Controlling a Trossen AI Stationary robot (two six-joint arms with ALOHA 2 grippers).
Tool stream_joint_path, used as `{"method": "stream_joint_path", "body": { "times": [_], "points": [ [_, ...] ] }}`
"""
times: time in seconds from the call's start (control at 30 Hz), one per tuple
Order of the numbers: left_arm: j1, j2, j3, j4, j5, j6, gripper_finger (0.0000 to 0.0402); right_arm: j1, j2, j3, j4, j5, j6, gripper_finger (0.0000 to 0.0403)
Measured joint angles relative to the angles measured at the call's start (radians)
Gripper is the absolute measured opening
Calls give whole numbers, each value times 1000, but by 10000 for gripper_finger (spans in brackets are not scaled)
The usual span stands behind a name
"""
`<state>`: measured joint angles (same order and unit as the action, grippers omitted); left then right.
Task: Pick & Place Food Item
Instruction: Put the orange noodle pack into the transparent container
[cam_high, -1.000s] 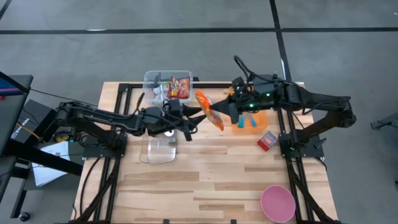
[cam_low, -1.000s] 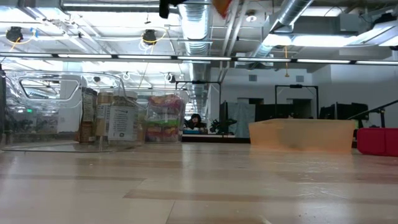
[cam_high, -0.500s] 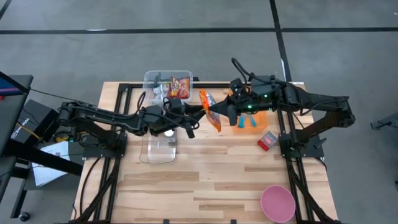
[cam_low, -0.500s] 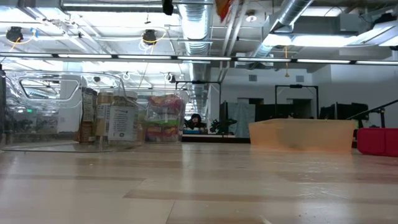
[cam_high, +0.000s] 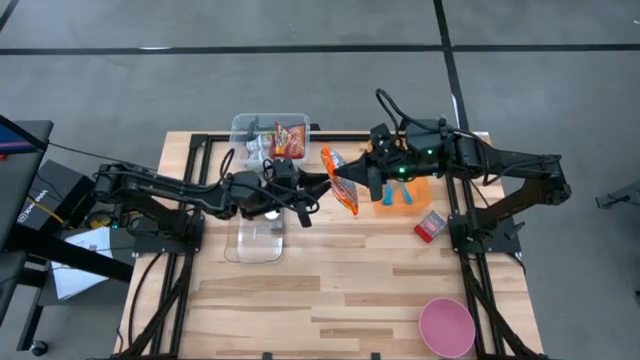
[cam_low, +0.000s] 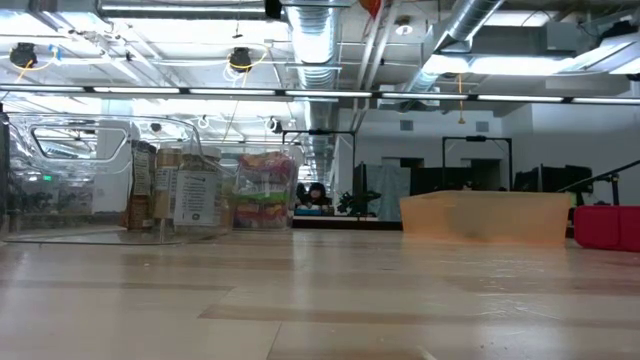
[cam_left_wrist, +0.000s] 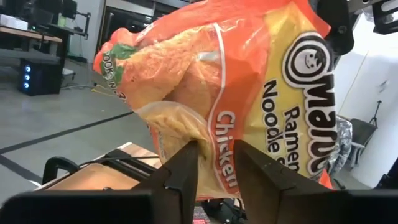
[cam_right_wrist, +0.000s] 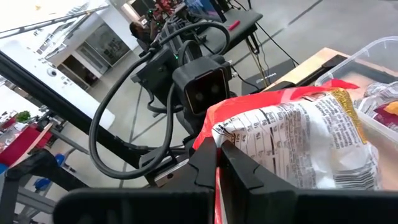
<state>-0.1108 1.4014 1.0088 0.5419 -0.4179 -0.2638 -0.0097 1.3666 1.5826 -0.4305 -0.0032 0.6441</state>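
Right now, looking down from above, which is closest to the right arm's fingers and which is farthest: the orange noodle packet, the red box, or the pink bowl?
Measured from the right gripper in the high view:
1. Orange noodle packet: held between both arms at mid-table, right at the fingers.
2. Red box: on the table's right side, near the right arm's base.
3. Pink bowl: at the near right corner, clearly farthest.

Bystander clutter across the wooden desk (cam_high: 340, 290)

Sat at the far edge: a clear bin (cam_high: 268, 137) stuffed with snack packets; just in front of it, another clear bin standing open. Stood toward the right: an orange tray (cam_high: 412, 194) holding blue pieces, a small red box (cam_high: 431, 226) just beside it. Rested at the near right corner, well apart: a pink bowl (cam_high: 446, 326).
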Motion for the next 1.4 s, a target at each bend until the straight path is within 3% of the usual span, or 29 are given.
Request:
{"method": "stream_joint_path", "body": {
  "times": [0.23, 0.47, 0.67, 1.1, 1.4],
  "points": [
    [0, 0, 0, 0, 0, -3, 9, 1, 0, 0, 1, -1, -1, 0],
    [0, -8, 0, 10, 2, -3, 1, 23, 0, 0, 41, -1, -50, 13],
    [0, -34, 0, -8, 22, 20, 0, 29, 0, 0, 60, -2, -67, 59],
    [0, -237, 0, -444, -9, -29, 0, 17, -31, 0, 42, 5, -79, 180],
    [8, -324, -1, -592, -102, -115, 0, 7, -47, 0, 19, 8, -79, 214]
  ]
}}
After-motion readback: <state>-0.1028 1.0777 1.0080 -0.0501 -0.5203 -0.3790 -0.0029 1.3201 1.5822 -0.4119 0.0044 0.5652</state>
